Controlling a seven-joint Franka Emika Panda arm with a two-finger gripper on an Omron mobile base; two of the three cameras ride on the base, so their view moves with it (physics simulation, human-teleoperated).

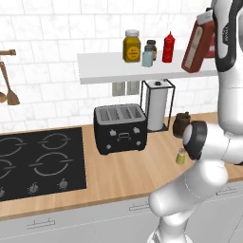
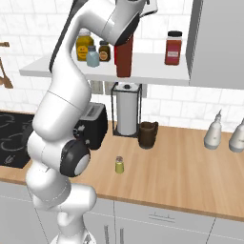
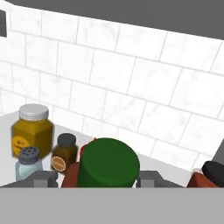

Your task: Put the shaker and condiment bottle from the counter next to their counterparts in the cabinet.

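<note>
My gripper [image 3: 97, 178] is shut on the neck of the condiment bottle [image 1: 198, 42], a tall dark-red bottle whose green cap [image 3: 109, 164] sits between the fingers [image 3: 43, 178]. The bottle hangs tilted over the right part of the cabinet [image 1: 104, 71], a white open shelf; whether its base touches the shelf I cannot tell. To its left on the shelf stand their counterparts: the red squeeze bottle [image 1: 168, 47] and the pale blue shaker [image 1: 147, 58]. The shaker [image 1: 181, 156], tiny and yellow-green, stands upright on the counter [image 2: 190, 167] below.
A mustard-yellow jar [image 1: 132, 46] and a small brown jar [image 1: 152, 47] share the shelf, with a squat red jar [image 2: 173, 47] further right beside a grey cabinet side [image 2: 217, 43]. On the counter are a black toaster [image 1: 119, 127], paper towel holder [image 1: 156, 104], dark mug [image 2: 148, 134], stove [image 1: 38, 163] and white bottles [image 2: 213, 131].
</note>
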